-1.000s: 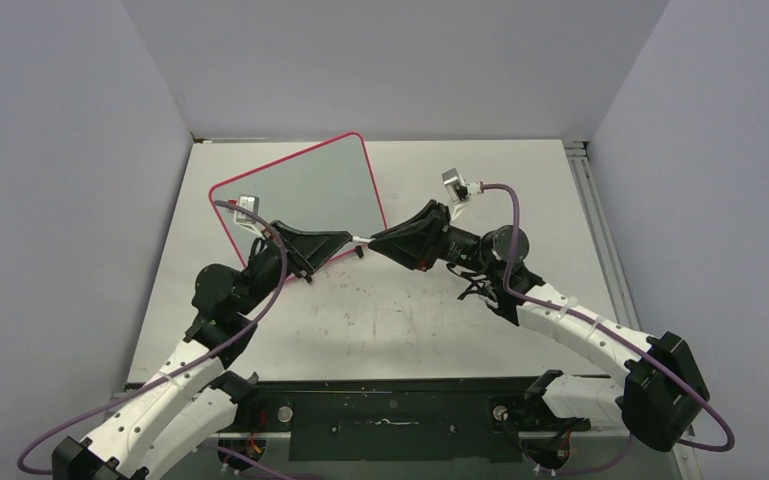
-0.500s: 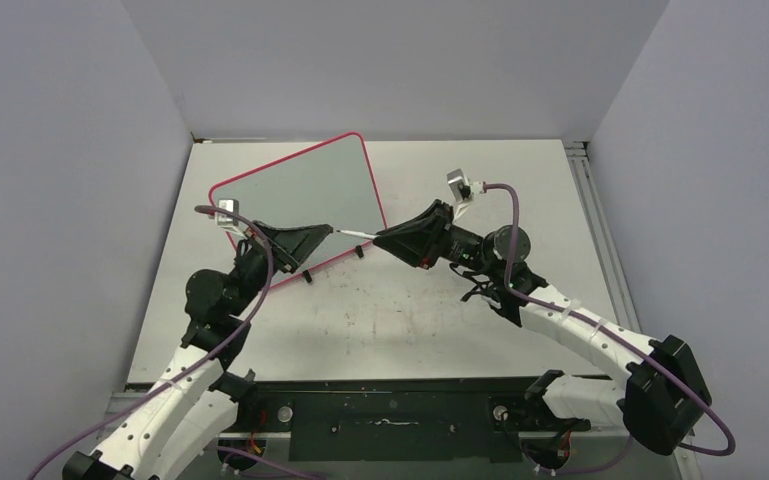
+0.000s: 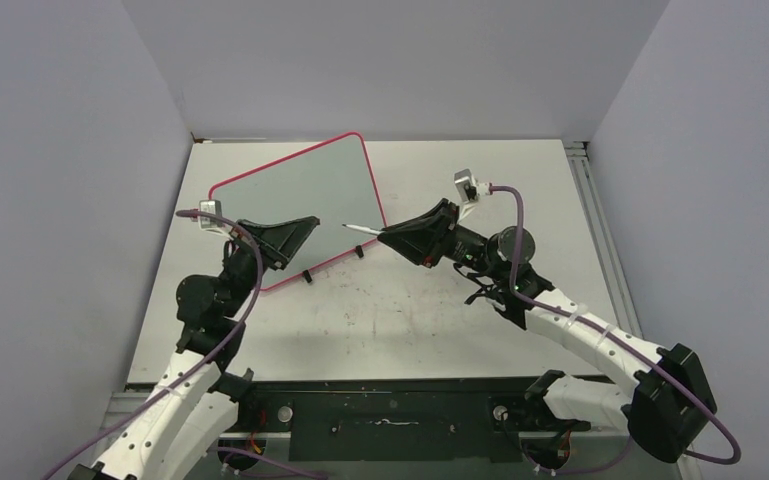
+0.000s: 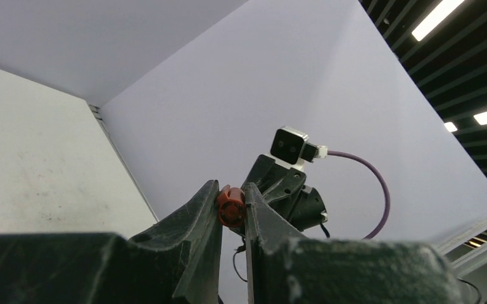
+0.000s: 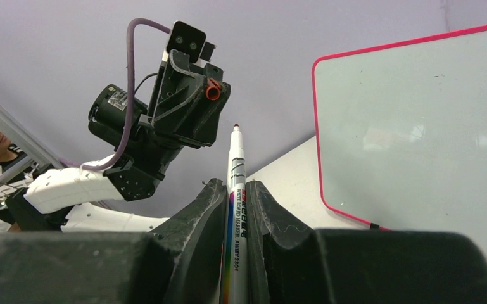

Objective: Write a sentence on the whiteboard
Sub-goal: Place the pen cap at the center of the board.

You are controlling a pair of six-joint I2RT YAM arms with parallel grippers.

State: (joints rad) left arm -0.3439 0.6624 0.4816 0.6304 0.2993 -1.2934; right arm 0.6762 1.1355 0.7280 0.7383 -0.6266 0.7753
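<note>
The overhead view is showing the whiteboard (image 3: 300, 200) lying tilted at about 11 o'clock on the desk (image 3: 440, 310), its two black feet along the near pink edge. There the left hand (image 3: 308, 223) is hovering over the board's near part. The right hand (image 3: 384, 233) is reaching in from 3 o'clock beside the board's right edge. The right hand's white pen is showing from above, but what the left is carrying is too small to read.

The wrist views are settling that. The left hand is pinching a red cap (image 4: 231, 206) between its fingers. The right hand is pressing its fingers onto a whiteboard marker (image 5: 235, 164), whose bare reddish tip is pointing toward the left hand.

A second ago the two hands were meeting tip to tip at the board's near right corner. Now the left hand is sitting farther toward 9 o'clock, with the cap off the marker and a gap between them.

From the board's right edge, scuffed desk is stretching toward the metal rail (image 3: 600, 240) at 3 o'clock.
</note>
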